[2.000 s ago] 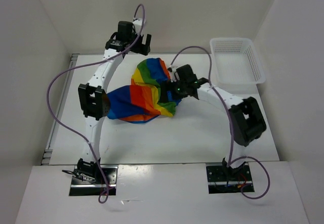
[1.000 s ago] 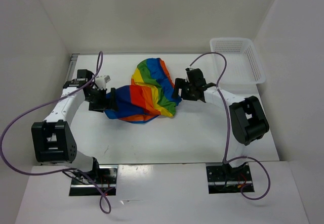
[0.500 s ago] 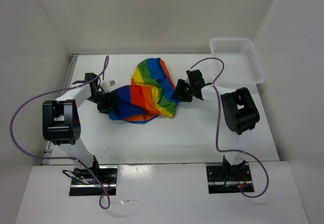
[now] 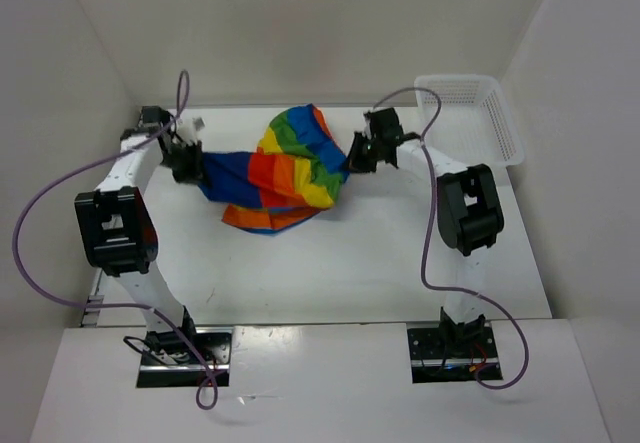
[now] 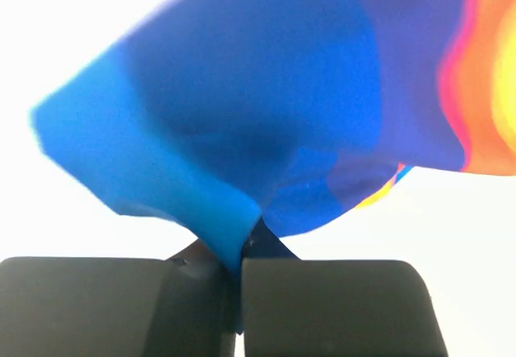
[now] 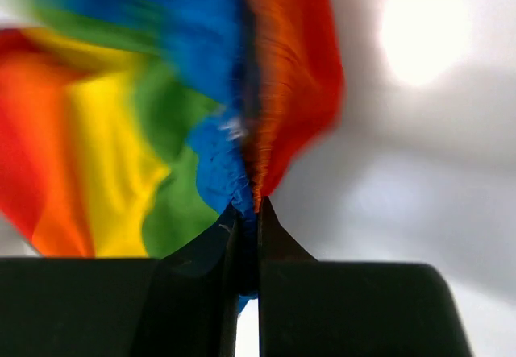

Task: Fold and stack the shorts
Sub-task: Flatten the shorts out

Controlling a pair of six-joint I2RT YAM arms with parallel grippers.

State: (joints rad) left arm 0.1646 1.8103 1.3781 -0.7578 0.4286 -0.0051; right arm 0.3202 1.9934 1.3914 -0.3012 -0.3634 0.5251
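The shorts (image 4: 285, 175) are crumpled and partly spread on the counter (image 4: 340, 263), to the left of the white mesh basket (image 4: 512, 128) and apart from it. They are not yet folded. The blue end points away from the basket, the green and yellow stripes bunch up on the side towards it, and an orange edge trails on the near side.

The cloth looks light, soft and quite limp. It will likely sag, bunch and turn over on itself wherever it is not held, and it will keep no crease unless pressed flat. The best places to take hold are probably firm edges such as the waistband or the hem corners, one at each end, so that it can be drawn taut. A pinch on loose middle cloth would only gather a lump.

The right gripper (image 4: 357, 155) sits between the shorts and the basket. Its wrist view shows the jaws pressed together on a gathered blue and orange-red fold.

The left gripper (image 4: 190, 166) is at the end of the shorts farthest from the basket. It is closed tightly on a thin tuck of the blue edge, and the cloth fans out above it. Such a small bite may slip if pulled hard.
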